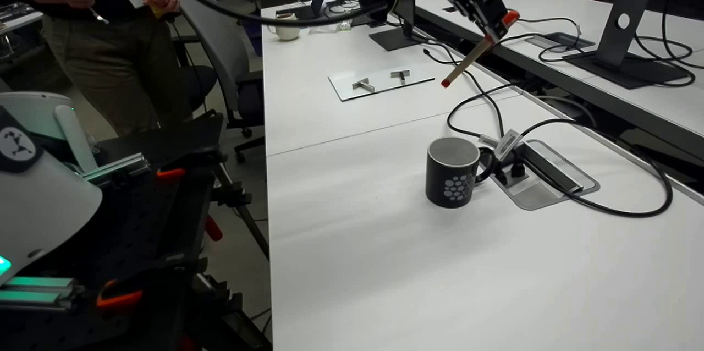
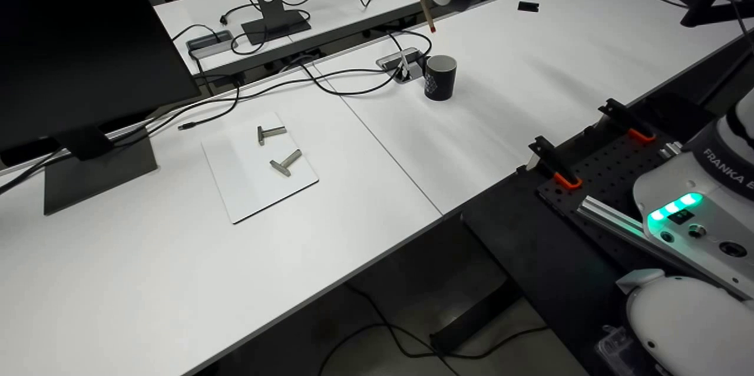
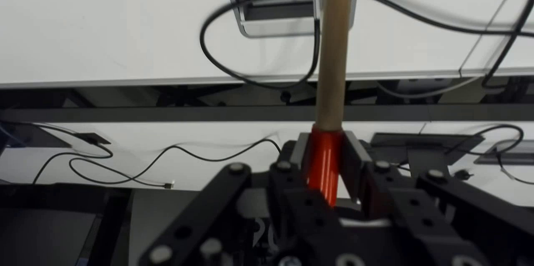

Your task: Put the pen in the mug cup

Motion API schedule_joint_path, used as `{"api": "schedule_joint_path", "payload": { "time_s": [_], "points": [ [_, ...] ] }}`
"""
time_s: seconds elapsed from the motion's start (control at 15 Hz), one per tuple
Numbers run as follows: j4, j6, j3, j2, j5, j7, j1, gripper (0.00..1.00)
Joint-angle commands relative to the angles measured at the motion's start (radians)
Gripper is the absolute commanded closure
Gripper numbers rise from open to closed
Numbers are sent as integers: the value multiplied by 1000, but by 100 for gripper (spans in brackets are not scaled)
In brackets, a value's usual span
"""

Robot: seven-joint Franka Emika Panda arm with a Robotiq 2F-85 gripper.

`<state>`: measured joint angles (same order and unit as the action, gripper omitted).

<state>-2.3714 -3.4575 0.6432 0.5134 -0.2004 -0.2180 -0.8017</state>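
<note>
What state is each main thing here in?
Tan, red-ended stick pen: held tilted in the air.
Black metal gripper: closed on the pen.
Black cylindrical mug: upright, pen not inside.
Two grey T-shaped metal pieces: resting on a white board.
Green lights on white robot base: lit.

Table (image 1: pixel 352 290) bright and pale; floor (image 2: pixel 495 337) dim. Soft-edged grey shadow bands lie across the table beside the mug (image 1: pixel 450 175) in both exterior views; direction of the light, I cannot tell. My green light strip (image 2: pixel 673 207) glows, washed out nearly to white at its brightest, and tints the metal rail (image 2: pixel 615 220) green. Monitor screen (image 2: pixel 76 40) reads almost black. Wrist view: my own jaws out of focus, nearest parts worst. Pen (image 3: pixel 332 74) between them slightly soft, a pale gleam on its red end. Black cables (image 3: pixel 202 38) behind it clearer, their shadows faint and smeared.
</note>
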Motion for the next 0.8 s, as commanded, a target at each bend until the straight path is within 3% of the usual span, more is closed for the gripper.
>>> {"api": "schedule_joint_path", "payload": {
  "time_s": [0.0, 0.27, 0.33, 0.4, 0.73],
  "points": [
    [107, 4, 126, 136, -149, -61, -190, 92],
    [104, -5, 186, 227, -227, -105, -299, 92],
    [92, -5, 194, 241, -222, -101, -313, 92],
    [81, -5, 171, 239, -274, -19, -306, 92],
    [40, -3, 213, 318, -382, -31, -368, 92]
  ]
}}
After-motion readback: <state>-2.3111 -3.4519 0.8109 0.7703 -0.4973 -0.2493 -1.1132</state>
